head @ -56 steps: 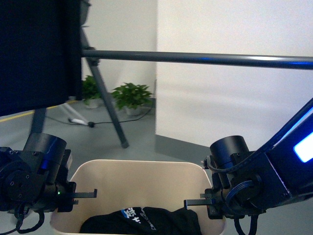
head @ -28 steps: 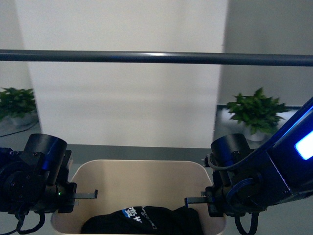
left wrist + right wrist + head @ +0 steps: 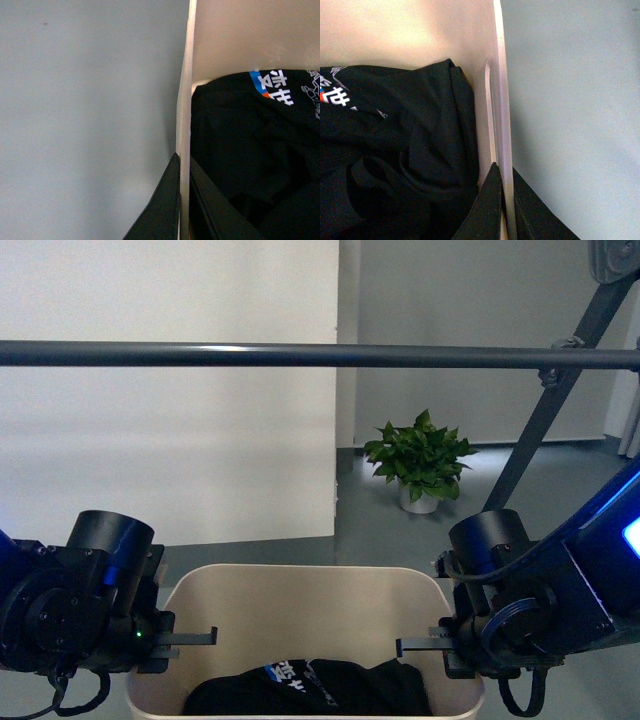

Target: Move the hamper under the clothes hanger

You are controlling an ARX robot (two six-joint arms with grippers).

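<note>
The hamper [image 3: 300,578] is a cream tub low in the front view, with a black printed garment [image 3: 310,688] lying inside. The clothes hanger [image 3: 300,354] shows as a dark round bar running across above the tub, and one slanted leg [image 3: 555,400] drops at the right. My left gripper [image 3: 165,643] is shut on the tub's left wall. My right gripper [image 3: 448,645] is shut on its right wall. In the left wrist view the thin rim [image 3: 185,100] runs between the shut gripper [image 3: 183,200] beside the garment [image 3: 250,150]. The right wrist view shows the same grip [image 3: 504,200] on the wall [image 3: 501,90].
A potted plant [image 3: 420,455] stands on the grey floor beyond the bar, right of centre. A white wall panel [image 3: 170,440] fills the left background, a grey wall [image 3: 460,300] the right. Bare grey floor [image 3: 85,125] lies outside both tub walls.
The background has slid sideways: the rack's left leg and dark panel left the view, and its right leg and a plant came in. The bar stays overhead. Both grippers keep hold.
</note>
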